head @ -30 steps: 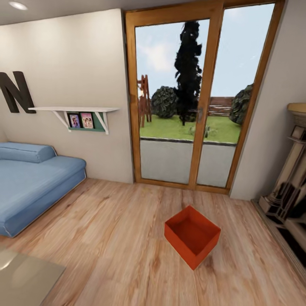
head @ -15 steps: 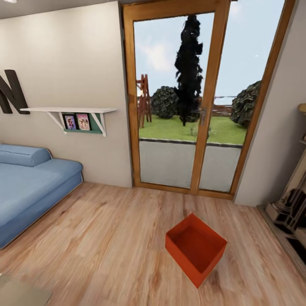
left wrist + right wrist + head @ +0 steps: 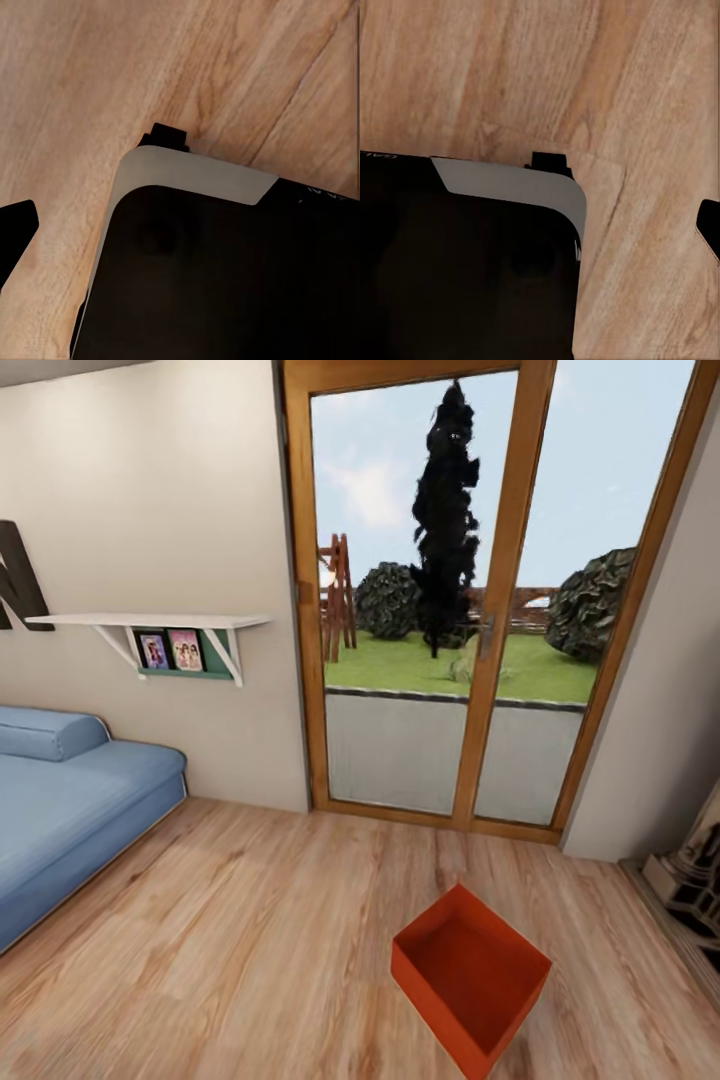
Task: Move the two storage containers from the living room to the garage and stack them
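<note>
One red-orange storage container (image 3: 470, 980) sits open and empty on the living room's light wood plank floor (image 3: 230, 930), turned cornerwise, at the lower right of the head view in front of the glass doors. A second container is out of view. In the left wrist view a dark finger (image 3: 15, 232) pokes in at the picture's edge over wood planks. The right wrist view likewise catches one dark finger (image 3: 709, 225) at its edge. How far either pair of fingers is spread is not visible. The garage is out of view.
A blue sofa (image 3: 60, 800) runs along the left wall under a white shelf (image 3: 150, 622) with photos. Wood-framed glass doors (image 3: 440, 610) fill the far wall. A fireplace's edge (image 3: 690, 880) stands at the right. My black, grey-rimmed base (image 3: 217, 270) (image 3: 457, 262) shows under both wrists.
The whole head view has shifted: the camera has come closer to the doors and the container, which now looks larger and lower. The glass table has slid out of the picture.
</note>
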Motion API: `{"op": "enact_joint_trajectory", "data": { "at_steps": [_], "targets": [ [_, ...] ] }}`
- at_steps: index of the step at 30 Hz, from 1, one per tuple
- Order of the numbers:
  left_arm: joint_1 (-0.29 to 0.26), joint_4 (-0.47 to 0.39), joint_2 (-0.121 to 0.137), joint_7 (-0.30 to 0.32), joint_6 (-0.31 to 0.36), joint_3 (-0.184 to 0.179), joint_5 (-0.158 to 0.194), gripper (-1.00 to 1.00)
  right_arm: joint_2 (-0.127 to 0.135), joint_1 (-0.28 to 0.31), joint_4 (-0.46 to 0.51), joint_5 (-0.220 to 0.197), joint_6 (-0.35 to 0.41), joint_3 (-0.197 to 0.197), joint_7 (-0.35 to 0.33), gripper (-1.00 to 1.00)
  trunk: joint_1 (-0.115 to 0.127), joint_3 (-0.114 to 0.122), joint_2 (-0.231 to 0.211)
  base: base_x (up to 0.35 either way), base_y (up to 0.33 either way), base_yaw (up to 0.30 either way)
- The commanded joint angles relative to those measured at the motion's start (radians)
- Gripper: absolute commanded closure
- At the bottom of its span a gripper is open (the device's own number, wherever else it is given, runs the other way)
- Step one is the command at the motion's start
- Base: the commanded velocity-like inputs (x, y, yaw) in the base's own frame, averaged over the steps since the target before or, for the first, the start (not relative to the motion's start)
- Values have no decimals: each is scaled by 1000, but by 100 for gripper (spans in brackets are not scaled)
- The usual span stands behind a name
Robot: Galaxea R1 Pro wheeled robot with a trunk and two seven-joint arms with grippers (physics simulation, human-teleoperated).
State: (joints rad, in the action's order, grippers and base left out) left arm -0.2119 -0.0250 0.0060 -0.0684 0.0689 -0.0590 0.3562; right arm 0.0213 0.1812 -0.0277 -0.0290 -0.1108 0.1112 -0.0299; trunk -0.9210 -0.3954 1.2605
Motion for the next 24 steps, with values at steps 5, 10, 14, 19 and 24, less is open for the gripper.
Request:
{"op": "enact_joint_trajectory", "data": {
  "at_steps": [5,10,14,19,24],
  "targets": [
    [0,-3,0,-4,6,-7,7,-100,0,1,-3,-3,-6,7,-3,-100,-1,-1,1,325,0,0],
    [0,-3,0,-4,6,-7,7,-100,0,1,-3,-3,-6,7,-3,-100,-1,-1,1,325,0,0],
    [0,-3,0,-4,6,-7,7,-100,0,1,-3,-3,-5,7,-3,-100,-1,-1,1,325,0,0],
    [0,-3,0,-4,6,-7,6,-100,0,1,-3,-3,-4,7,-3,-100,-1,-1,1,325,0,0],
    [0,-3,0,-4,5,-7,6,-100,0,1,-3,-3,-5,7,-3,-100,-1,-1,1,325,0,0]
  ]
}}
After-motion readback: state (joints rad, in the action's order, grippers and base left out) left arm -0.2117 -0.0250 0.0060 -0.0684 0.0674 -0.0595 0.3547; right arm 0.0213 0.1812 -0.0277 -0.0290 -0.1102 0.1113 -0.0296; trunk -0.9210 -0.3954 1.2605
